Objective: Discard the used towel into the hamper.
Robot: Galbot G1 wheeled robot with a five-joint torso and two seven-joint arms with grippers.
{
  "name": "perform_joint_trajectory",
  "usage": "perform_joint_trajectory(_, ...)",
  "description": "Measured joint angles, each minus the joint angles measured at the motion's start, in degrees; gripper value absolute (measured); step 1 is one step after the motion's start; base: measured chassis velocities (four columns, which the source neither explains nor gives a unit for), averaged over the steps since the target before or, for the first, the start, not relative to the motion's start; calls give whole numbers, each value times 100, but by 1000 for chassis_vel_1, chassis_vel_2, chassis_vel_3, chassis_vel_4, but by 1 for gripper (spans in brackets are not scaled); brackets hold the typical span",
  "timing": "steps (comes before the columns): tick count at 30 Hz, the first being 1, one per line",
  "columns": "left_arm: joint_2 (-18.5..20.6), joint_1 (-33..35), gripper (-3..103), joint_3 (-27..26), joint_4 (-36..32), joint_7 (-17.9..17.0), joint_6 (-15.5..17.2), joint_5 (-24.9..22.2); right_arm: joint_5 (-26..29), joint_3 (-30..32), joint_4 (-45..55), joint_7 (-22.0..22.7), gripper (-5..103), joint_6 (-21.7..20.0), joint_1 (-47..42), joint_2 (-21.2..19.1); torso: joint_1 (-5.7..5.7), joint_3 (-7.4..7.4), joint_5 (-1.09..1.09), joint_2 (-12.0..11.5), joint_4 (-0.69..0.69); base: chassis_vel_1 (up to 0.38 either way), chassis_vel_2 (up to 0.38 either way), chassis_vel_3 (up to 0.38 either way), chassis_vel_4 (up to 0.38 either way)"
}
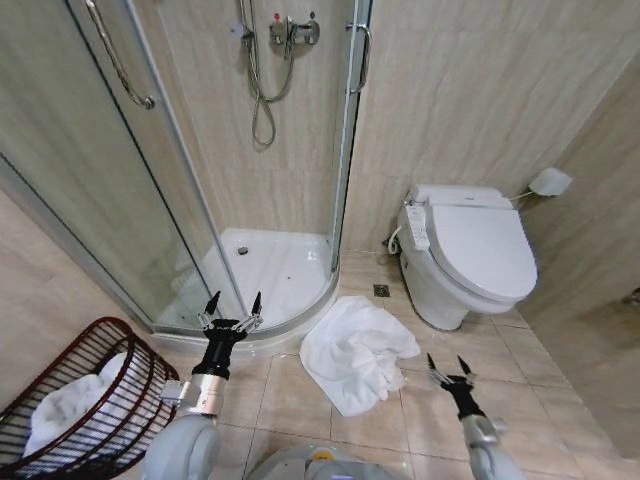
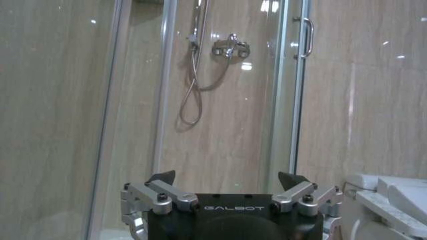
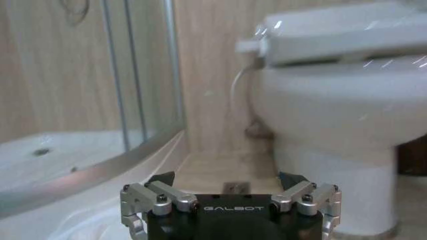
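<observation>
White towel on tiles between spread left hand, spread right hand; hamper far left

— Beige marbled wall tiles all around, matching floor tiles with dark grout lines.
— Curved glass shower enclosure in the corner, white shower tray inside, chrome mixer and looped hose on the wall.
— White toilet, lid shut, against the right side; small floor drain just beside its base.
— Soft glare spots on the tiles.
</observation>
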Motion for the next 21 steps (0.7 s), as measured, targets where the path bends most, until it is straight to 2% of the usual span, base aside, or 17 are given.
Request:
perform_joint_trajectory(7,0,0,100,0,0,0,0,0,-647,-708,-1174,-157,100,15,1007,-152,1,1,2,0,1,0,0,0,0)
perform_joint_trajectory(11,0,0,100,0,0,0,0,0,-1069,-1043,-2196,-434,100,101,1797,-129,1,1,2,0,2,0,0,0,0)
perform_joint_trajectory(20,0,0,100,0,0,0,0,0,-1413,-1585,-3083,-650,100,237,2377,-51,1,1,0,1,-1,0,0,0,0)
perform_joint_trajectory(21,0,0,100,0,0,0,0,0,-1585,-1656,-3265,-675,100,280,2490,14,1,1,0,1,-1,0,0,0,0)
